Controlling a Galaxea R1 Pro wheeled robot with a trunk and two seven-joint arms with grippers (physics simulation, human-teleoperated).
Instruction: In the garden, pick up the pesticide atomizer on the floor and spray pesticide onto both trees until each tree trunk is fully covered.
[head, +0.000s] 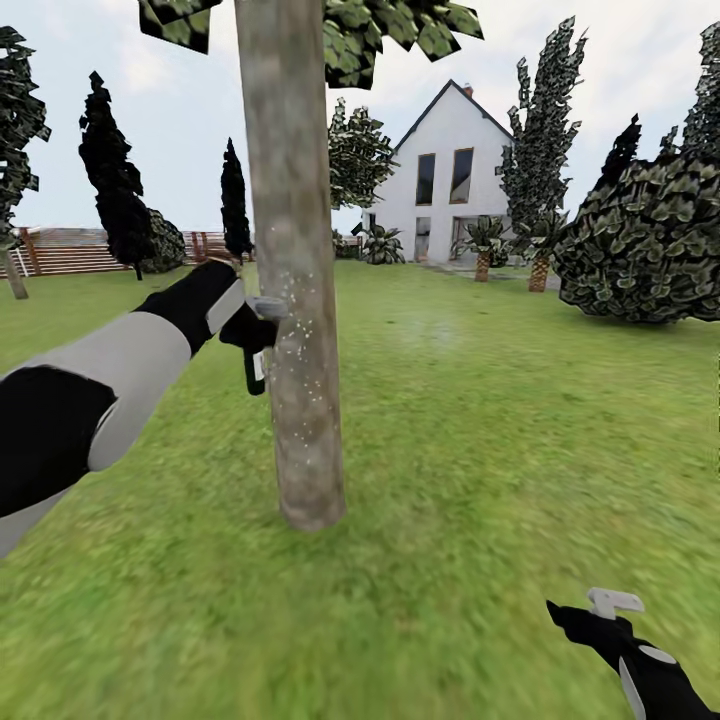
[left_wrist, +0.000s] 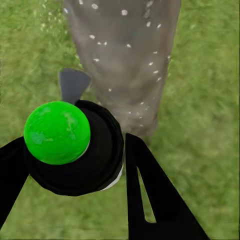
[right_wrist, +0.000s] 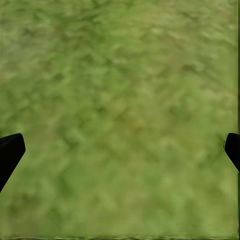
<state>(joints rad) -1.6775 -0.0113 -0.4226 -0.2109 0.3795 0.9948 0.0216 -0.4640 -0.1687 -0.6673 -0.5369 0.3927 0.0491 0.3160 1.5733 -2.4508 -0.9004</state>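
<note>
A thick beige-grey tree trunk (head: 298, 300) rises from the grass straight ahead, and white specks dot its bark at mid height. My left gripper (head: 250, 335) is shut on the pesticide atomizer (head: 258, 368), a black bottle with a pale label. Its grey spray head (head: 268, 307) sits right against the trunk's left side. In the left wrist view the atomizer (left_wrist: 102, 150) carries a green ball on its end, with black fingers (left_wrist: 155, 200) on both sides, and the speckled trunk (left_wrist: 125, 60) is just beyond. My right gripper (head: 592, 608) hangs low over the lawn, open and holding nothing (right_wrist: 120, 150).
Green lawn (head: 500, 420) spreads all around. A big dark bush (head: 645, 240) stands at the right, and a white house (head: 445, 175) with small palms is behind. A brown slat fence (head: 70, 250) and dark thin trees line the left. Another pale trunk (head: 14, 278) shows at the far left edge.
</note>
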